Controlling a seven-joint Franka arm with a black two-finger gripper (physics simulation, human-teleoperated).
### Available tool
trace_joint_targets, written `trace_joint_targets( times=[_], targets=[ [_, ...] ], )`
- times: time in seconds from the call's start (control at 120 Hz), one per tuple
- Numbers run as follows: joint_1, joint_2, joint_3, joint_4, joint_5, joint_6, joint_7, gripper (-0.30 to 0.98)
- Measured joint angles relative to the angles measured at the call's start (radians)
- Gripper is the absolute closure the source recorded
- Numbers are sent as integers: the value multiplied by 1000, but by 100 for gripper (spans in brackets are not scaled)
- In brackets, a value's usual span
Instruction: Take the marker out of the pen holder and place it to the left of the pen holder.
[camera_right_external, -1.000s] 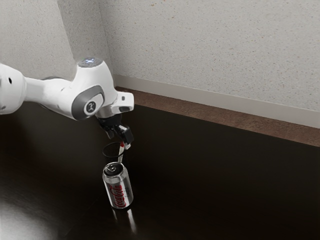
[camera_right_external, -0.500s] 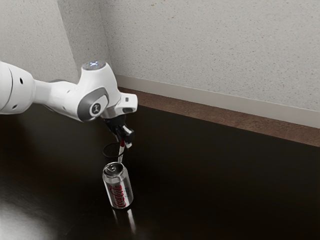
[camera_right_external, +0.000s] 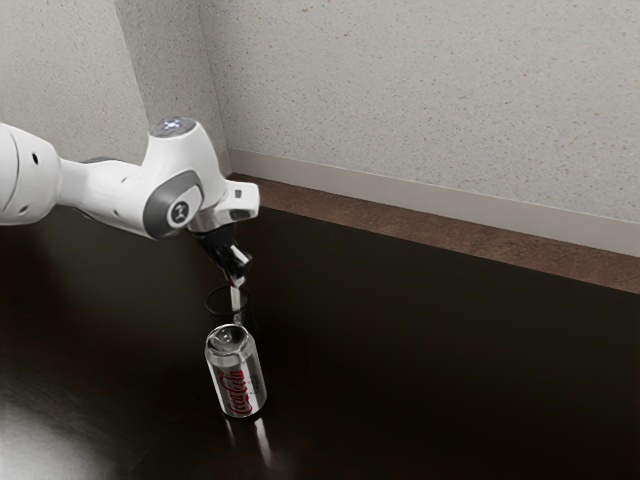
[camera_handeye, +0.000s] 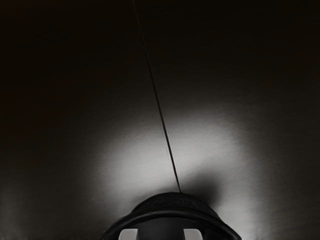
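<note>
Bent arm (camera_right_external: 180, 185), tilted end effector (camera_right_external: 238, 276), fingers (camera_handeye: 129, 234) apart

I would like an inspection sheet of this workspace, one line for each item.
Surface: dark, glossy table; a thin straight line on it, probably a seam.
Job's things: marker steeply upright in the black pen holder, not yet placed beside it.
Clutter: Coca-Cola can, standing on the exterior view's near side of the pen holder.
Grippers: one black gripper, at the marker's upper end; grip unclear.
Cables: nothing seen.
Surroundings: speckled wall, pale baseboard, brown floor.
</note>
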Motion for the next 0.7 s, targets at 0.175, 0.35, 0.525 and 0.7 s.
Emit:
trace_joint_targets(
  times=[0.175, 0.35, 0.525, 0.7],
  targets=[
    [0, -16, 7, -1, 8, 1, -5, 73],
    [-14, -182, 9, -35, 17, -47, -19, 77],
    [21, -265, 25, -39, 24, -150, -34, 78],
    [171, -196, 46, -14, 26, -272, -41, 79]
  ],
)
